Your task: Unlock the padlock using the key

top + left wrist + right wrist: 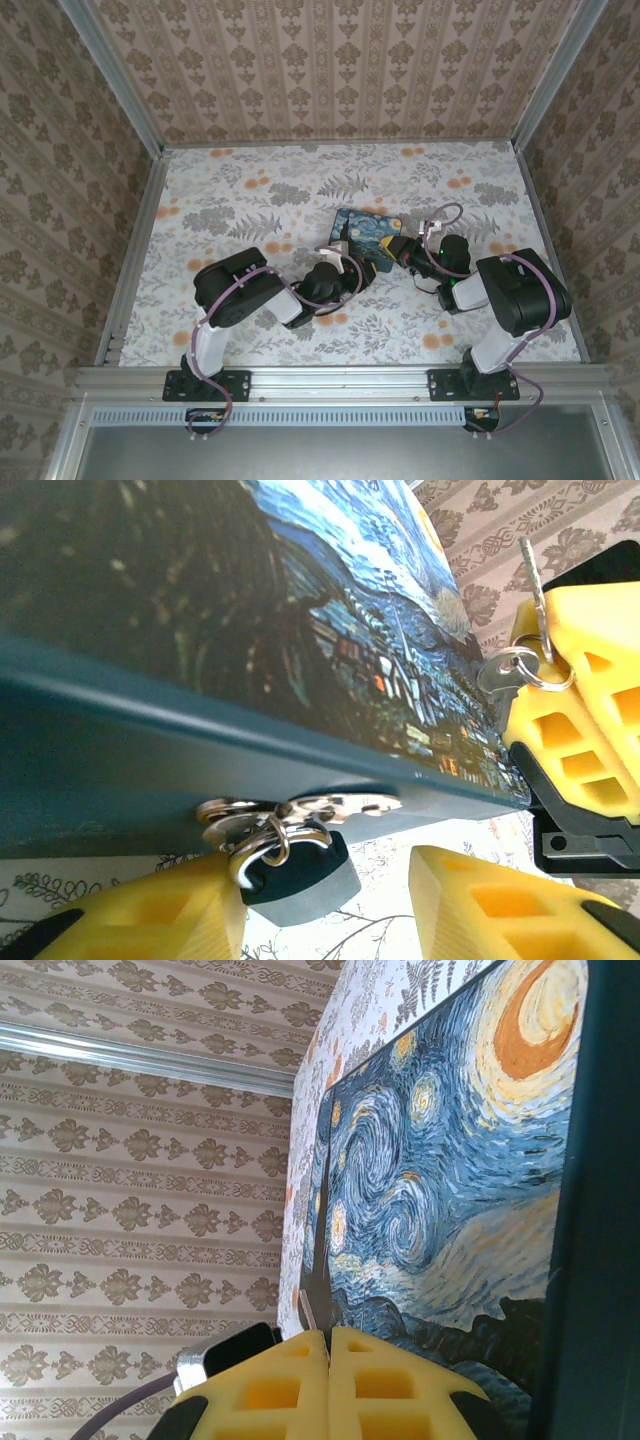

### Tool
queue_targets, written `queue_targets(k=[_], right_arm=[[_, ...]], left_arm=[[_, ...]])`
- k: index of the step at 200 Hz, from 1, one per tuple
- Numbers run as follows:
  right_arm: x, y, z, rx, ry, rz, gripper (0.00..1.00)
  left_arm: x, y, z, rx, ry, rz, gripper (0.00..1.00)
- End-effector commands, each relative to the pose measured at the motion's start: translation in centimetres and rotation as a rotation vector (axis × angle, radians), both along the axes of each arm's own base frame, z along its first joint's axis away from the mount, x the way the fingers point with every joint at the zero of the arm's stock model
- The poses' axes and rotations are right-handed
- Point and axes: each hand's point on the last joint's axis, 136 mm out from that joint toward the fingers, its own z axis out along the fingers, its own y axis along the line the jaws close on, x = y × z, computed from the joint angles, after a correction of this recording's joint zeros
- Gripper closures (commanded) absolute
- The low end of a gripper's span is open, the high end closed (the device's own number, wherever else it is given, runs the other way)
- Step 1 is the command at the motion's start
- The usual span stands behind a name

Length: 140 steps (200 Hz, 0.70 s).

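My left gripper (343,258) sits at the near left side of the starry-night box (368,232), which lies flat on the flowered table (250,190). It is partly open and grips nothing. In the left wrist view its two yellow fingers (130,920) stand well apart below the box's teal side wall. The padlock (300,880) hangs there from the metal hasp (345,805) on that wall. Its thin shackle is threaded through the hasp's loop, and its dark body lies in the gap between my fingers, right against the left one and clear of the other. Its long axis runs from the hasp toward my wrist camera, leaning slightly right, shackle end at the box and grey bottom face toward me. I cannot make out a keyhole on that face. Further right, past the box's corner, the key (535,590) stands almost upright in that view, its blade pointing up and away from the fingers that hold it, tip off the box. A ring (545,672) at its head carries a second key (500,670), which dangles against the box's corner. My right gripper (328,1340) is pinched tight on the key's head, its pads meeting at a seam, beside the box's right near corner.
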Motion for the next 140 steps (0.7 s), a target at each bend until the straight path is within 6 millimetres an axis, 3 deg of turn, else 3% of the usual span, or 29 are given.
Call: queue_targets(k=[1, 87, 140], right_arm=[[-0.7, -0.2, -2.2, -0.009, 0.077, 0.004, 1.00], [-0.7, -0.2, -2.6, -0.006, 0.084, 0.001, 1.00], [-0.7, -0.2, -2.7, -0.005, 0.086, 0.001, 1.00]], left_arm=[[0.1, -0.7, 2.5, -0.103, -0.028, -0.003, 0.53], [-0.4, -0.9, 4.3, -0.136, -0.055, 0.003, 0.52], [-0.5, -0.1, 4.3, -0.119, -0.068, 0.030, 0.52]])
